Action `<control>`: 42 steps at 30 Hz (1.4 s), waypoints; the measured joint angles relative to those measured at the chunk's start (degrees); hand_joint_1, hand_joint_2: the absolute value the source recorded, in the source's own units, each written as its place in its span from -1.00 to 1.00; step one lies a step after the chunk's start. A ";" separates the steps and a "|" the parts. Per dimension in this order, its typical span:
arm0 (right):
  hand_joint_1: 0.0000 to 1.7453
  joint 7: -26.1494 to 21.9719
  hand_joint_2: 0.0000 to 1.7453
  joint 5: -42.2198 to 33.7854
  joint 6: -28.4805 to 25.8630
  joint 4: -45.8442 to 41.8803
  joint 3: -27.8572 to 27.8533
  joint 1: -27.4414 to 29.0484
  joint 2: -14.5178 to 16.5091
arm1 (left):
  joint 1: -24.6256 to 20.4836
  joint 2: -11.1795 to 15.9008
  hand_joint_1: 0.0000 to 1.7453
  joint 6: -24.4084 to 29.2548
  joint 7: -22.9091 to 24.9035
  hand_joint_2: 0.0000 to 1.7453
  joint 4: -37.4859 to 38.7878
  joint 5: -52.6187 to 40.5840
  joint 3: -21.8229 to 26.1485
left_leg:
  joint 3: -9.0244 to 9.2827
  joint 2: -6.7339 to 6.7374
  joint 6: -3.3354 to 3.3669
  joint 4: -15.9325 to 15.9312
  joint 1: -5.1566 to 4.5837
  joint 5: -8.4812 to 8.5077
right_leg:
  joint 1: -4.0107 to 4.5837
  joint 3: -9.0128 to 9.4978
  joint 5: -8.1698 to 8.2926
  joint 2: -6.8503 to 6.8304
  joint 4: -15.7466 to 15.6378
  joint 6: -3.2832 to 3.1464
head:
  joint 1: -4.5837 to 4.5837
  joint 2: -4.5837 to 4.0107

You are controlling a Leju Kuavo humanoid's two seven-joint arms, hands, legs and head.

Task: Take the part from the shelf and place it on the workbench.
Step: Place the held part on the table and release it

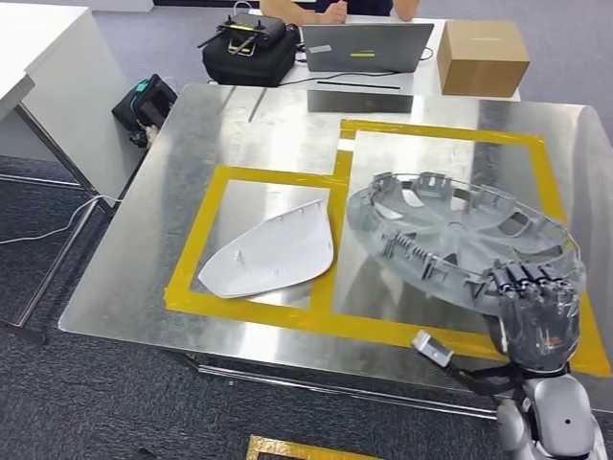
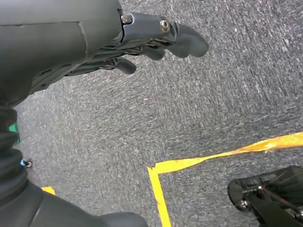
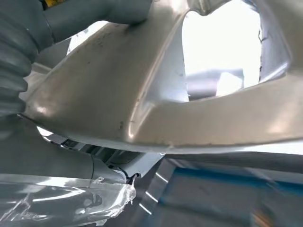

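Steel desk (image 1: 289, 134) with yellow tape squares, hubcap (image 1: 448, 235) at right of frame.
Right robot hand (image 1: 538, 307) grips hubcap's near rim, tilted over right square; left robot hand (image 2: 143, 42) hangs loose, holding nothing, above carpet.

Wheel covers: 1 (image 1: 455, 235)
White shell parts: 1 (image 1: 271, 254)
Laptops: 1 (image 1: 365, 46)
Cardboard boxes: 1 (image 1: 481, 56)
Black bags: 2 (image 1: 249, 53) (image 1: 148, 103)

You see a grey hubcap (image 1: 455, 235) and a white cover (image 1: 271, 254) inside yellow tape (image 1: 249, 311) outlines on the silver workbench (image 1: 130, 287).
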 joint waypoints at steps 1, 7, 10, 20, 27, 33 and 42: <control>1.00 8.13 1.00 -0.06 1.39 0.59 2.86 -1.08 -2.77 | -0.11 0.00 -1.00 -0.08 -0.07 1.00 0.00 0.00 0.23 | -0.01 0.01 0.32 -0.02 -0.02 0.17 | 0.02 -0.02 0.04 0.03 0.01 -0.01 | -0.01 0.00; 1.00 36.59 1.00 -0.23 5.01 2.40 23.74 -6.34 -18.58 | -0.27 -0.22 -1.00 -0.06 -0.10 1.00 0.00 -0.08 1.55 | 0.16 0.16 0.55 -0.20 0.22 0.32 | 0.39 0.04 0.04 0.20 0.02 -0.58 | 0.03 0.00; 1.00 39.00 1.00 -0.29 5.37 2.42 28.05 -5.64 -22.61 | -0.11 -0.44 -1.00 0.23 -0.10 1.00 0.00 -0.30 2.06 | 0.15 0.15 -0.12 -0.26 0.32 0.26 | 0.50 0.05 -0.03 0.14 0.03 -0.72 | 0.03 0.00; 1.00 38.89 1.00 -0.31 6.09 1.10 30.58 -2.37 -26.85 | 0.01 -0.96 -1.00 2.60 2.93 1.00 0.00 -2.21 2.52 | 0.15 0.15 -1.49 -0.30 0.40 0.11 | 0.53 0.30 0.00 0.06 -0.22 -0.84 | 0.08 0.00; 1.00 37.90 1.00 -0.27 6.88 1.03 31.22 -1.92 -26.87 | -0.04 -1.05 -1.00 3.19 5.50 1.00 0.00 -3.25 2.52 | 0.15 0.15 -1.43 -0.21 0.26 0.14 | 0.38 0.38 0.13 0.06 -0.31 -0.75 | 0.07 -0.01; 1.00 37.89 1.00 -0.26 6.93 1.03 31.59 -1.93 -26.87 | -0.05 -1.05 -1.00 3.20 5.61 1.00 0.00 -3.28 2.52 | 0.16 0.15 -1.37 -0.18 0.21 0.18 | 0.33 0.40 0.18 0.06 -0.31 -0.67 | 0.07 -0.01; -1.00 37.84 -1.00 -0.23 7.06 1.04 32.64 -2.56 -26.85 | -0.07 -1.03 -1.00 2.88 6.43 1.00 0.00 -4.03 2.49 | 0.16 0.15 -1.34 -0.18 0.21 0.20 | 0.33 0.41 0.20 0.06 -0.31 -0.68 | 0.07 0.00</control>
